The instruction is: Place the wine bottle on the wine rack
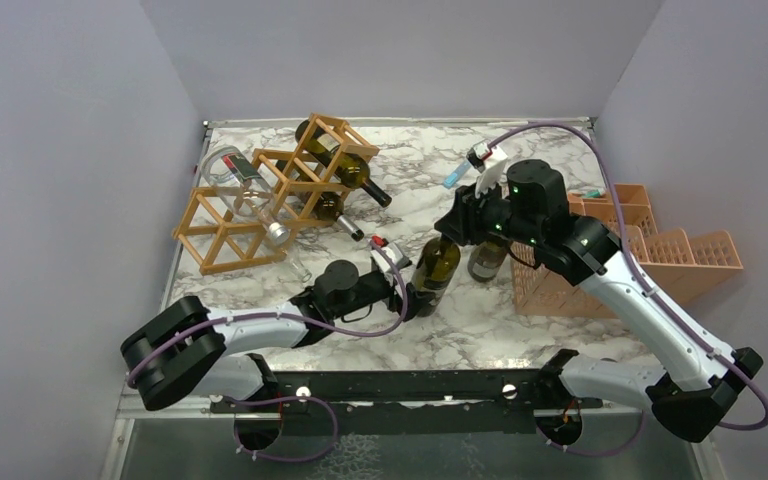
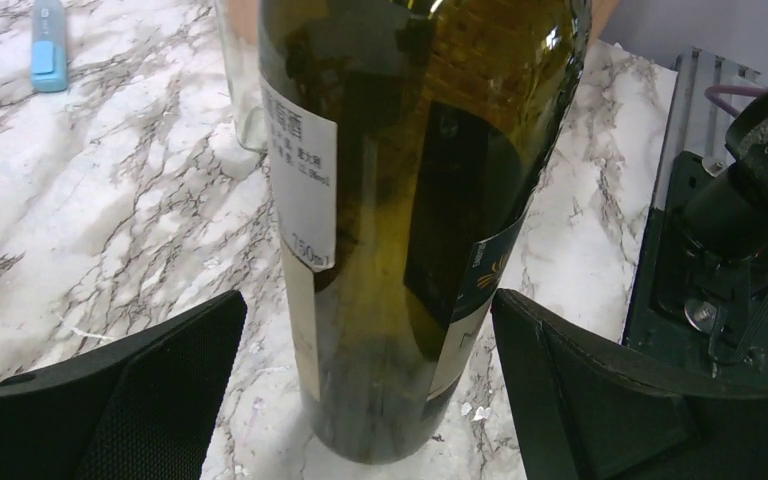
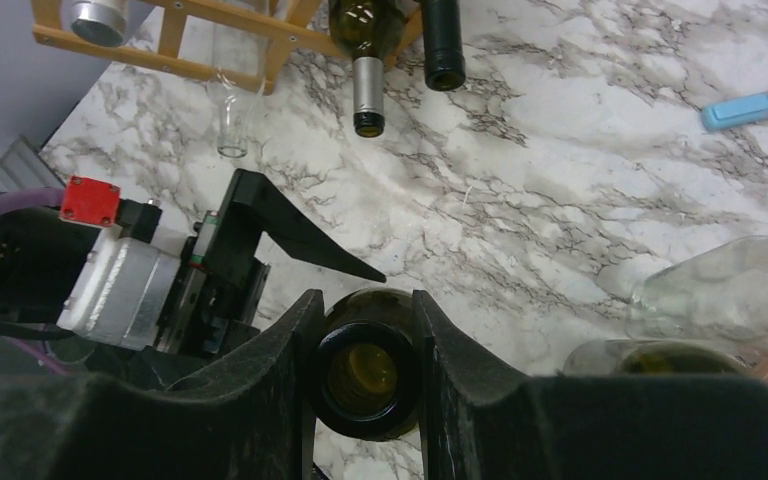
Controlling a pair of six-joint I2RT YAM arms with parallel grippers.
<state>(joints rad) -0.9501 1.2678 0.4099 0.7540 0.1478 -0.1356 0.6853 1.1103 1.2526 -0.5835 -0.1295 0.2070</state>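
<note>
An olive-green wine bottle (image 1: 436, 272) with a white label is held tilted in the air above the marble table. My right gripper (image 1: 457, 228) is shut on its neck from above; the right wrist view shows the bottle mouth (image 3: 365, 375) pinched between both fingers (image 3: 280, 370). My left gripper (image 1: 405, 292) is open around the bottle's lower body (image 2: 410, 200), its pads (image 2: 140, 390) standing apart from the glass on both sides. The light-brown wooden wine rack (image 1: 280, 190) lies at the back left and holds several bottles.
A second bottle (image 1: 487, 258) stands just right of the held one, against a salmon-pink crate (image 1: 650, 255). A blue marker (image 1: 457, 176) lies behind the right gripper. Bottle necks (image 3: 367, 85) stick out of the rack toward the table's middle. Walls enclose the table on three sides.
</note>
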